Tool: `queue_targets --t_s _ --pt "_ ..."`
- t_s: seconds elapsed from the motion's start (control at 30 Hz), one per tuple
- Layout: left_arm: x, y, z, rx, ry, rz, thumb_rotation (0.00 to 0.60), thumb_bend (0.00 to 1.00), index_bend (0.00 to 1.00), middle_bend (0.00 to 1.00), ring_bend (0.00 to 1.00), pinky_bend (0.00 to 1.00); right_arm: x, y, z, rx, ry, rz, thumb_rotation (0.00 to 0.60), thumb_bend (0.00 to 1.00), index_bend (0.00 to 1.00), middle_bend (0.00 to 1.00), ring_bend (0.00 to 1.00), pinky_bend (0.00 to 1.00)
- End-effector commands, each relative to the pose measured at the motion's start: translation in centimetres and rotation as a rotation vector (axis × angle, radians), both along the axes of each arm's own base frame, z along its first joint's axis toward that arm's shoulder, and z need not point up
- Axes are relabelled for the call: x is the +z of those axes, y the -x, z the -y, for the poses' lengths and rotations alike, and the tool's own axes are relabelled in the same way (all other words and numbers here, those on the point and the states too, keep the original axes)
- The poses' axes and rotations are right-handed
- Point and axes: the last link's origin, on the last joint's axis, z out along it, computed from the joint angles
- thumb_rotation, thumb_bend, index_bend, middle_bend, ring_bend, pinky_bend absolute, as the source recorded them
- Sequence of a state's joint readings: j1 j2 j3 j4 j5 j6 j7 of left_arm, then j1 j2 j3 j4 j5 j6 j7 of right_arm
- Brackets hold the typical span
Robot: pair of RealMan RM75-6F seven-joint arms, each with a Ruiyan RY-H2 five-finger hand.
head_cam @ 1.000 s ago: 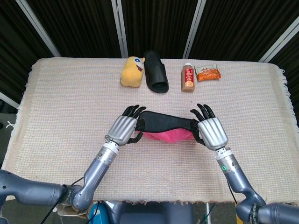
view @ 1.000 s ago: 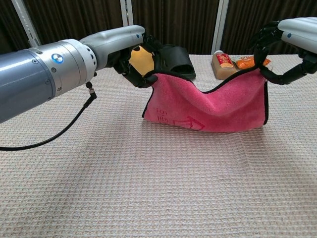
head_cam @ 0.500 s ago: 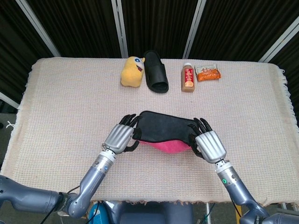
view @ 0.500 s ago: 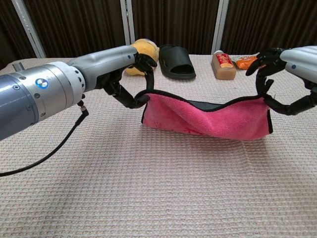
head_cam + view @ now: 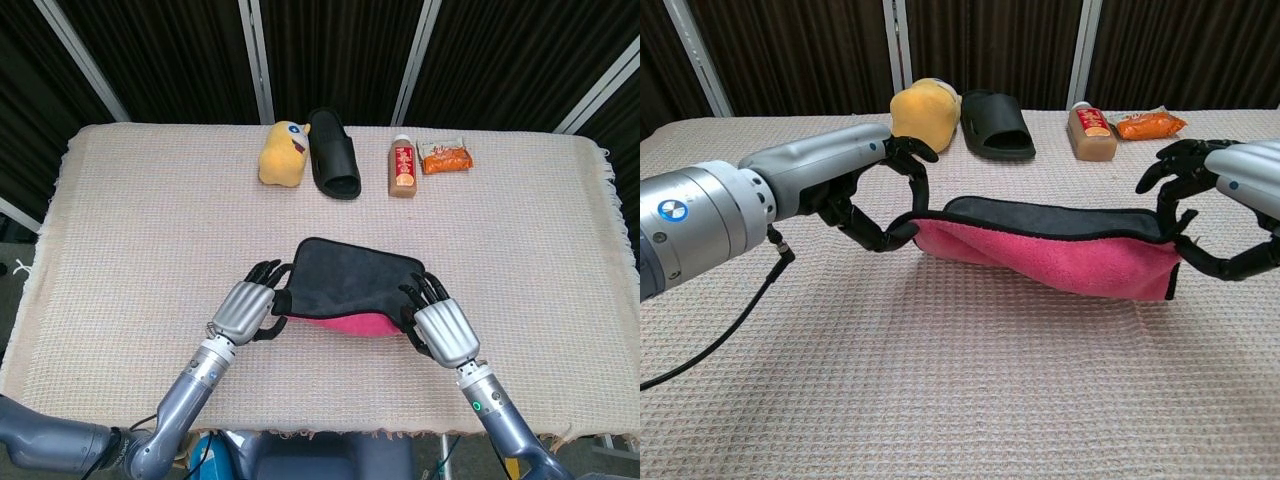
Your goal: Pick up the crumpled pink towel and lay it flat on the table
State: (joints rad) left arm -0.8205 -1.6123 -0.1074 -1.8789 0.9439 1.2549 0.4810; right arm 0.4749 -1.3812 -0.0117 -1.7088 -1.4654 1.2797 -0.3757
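Laying-flat step. Left hand (image 5: 243,310) pinches the pink towel's (image 5: 1060,262) near-left corner, right hand (image 5: 440,325) pinches the near-right corner; towel is stretched between them at bench (image 5: 150,220) centre, far edge down, near edge lifted. Next, probably: lower toward 6 o'clock, keep tension, then let go of both corners.

Beige woven-cloth-covered counter (image 5: 130,220) under even light; behind, dark pleated curtains (image 5: 170,50) crossed by grey metal poles (image 5: 256,55).
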Motion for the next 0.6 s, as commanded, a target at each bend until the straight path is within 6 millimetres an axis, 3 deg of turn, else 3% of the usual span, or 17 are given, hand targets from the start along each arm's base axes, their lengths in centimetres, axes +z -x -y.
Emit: queue_targets --t_s 0.03,0.33,0.43,0.5,0.6 --pt "0.0 0.3 0.2 0.001 0.004 -0.001 0.600 0.52 0.61 0.07 0.00 0.01 -0.1 0.0 -0.4 0.003 -0.001 0.001 0.600 0.50 0.66 0.24 0.08 0.09" --pt "-0.3 1.0 1.0 0.005 0.029 -0.007 0.600 0.52 0.61 0.07 0.00 0.01 -0.8 0.4 -1.2 -0.002 -0.022 -0.015 0.600 0.50 0.66 0.24 0.08 0.09" --pt "-0.5 1.1 1.2 0.003 0.040 -0.012 0.600 0.46 0.58 0.06 0.00 0.01 -1.1 0.7 -1.5 -0.006 -0.032 -0.028 0.600 0.50 0.65 0.24 0.08 0.09" --pt "-0.6 1.4 1.4 -0.002 0.052 -0.042 0.600 0.36 0.50 0.04 0.00 0.01 -1.3 1.0 -1.6 -0.013 -0.049 -0.047 0.600 0.50 0.57 0.23 0.06 0.09" --pt "-0.7 1.8 1.5 -0.009 0.071 -0.090 0.600 0.22 0.34 0.00 0.00 0.01 -1.4 1.4 -1.8 -0.026 -0.068 -0.084 0.600 0.48 0.36 0.17 0.01 0.07"
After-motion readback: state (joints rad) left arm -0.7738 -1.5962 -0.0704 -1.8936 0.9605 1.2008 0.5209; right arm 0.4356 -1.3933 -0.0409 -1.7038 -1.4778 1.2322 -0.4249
